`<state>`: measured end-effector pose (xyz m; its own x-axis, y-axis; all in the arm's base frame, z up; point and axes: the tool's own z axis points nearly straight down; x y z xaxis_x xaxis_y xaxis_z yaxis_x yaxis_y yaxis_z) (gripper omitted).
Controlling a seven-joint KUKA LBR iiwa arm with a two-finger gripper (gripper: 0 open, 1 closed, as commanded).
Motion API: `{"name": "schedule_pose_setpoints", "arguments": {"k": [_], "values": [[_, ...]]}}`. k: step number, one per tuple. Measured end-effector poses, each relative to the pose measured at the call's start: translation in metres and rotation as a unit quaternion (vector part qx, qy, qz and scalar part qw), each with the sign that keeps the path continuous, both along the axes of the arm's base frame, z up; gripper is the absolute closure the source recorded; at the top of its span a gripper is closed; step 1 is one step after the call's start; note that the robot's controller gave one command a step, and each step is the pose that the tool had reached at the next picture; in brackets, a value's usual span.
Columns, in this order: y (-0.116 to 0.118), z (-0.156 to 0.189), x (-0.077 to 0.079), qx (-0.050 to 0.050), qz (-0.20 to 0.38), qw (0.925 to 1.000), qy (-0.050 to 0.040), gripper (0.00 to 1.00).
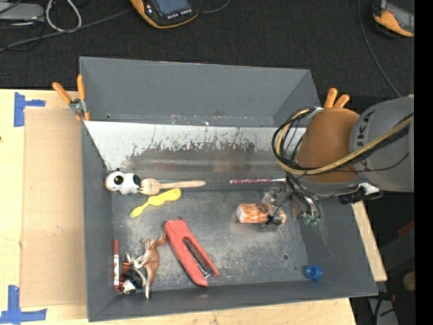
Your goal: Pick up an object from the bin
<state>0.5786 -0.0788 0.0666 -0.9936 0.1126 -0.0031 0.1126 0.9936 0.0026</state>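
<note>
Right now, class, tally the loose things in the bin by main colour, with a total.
White: 1 spotted ball
Yellow: 1 curved piece
Red: 2, flat tool, thin stick
Brown: 1 toy animal
Orange: 1 block
Blue: 1 bead
Pink: 1 rod
Tan: 1 fork
Total: 9 told apart

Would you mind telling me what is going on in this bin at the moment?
A robot arm reaches into the grey bin from the right. Its pincer is down at the floor beside a small orange object in the right half; whether it grips it, I cannot tell. A red tool, a brown toy animal and a blue bit lie apart from it.
</note>
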Motion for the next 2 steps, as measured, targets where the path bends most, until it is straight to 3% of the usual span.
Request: {"name": "schedule_pose_setpoints", "arguments": {"k": [2], "values": [[0.0004, 0.0053, -0.0005, 0.000, 0.001, 1.0000, 0.0006, 1.00]]}}
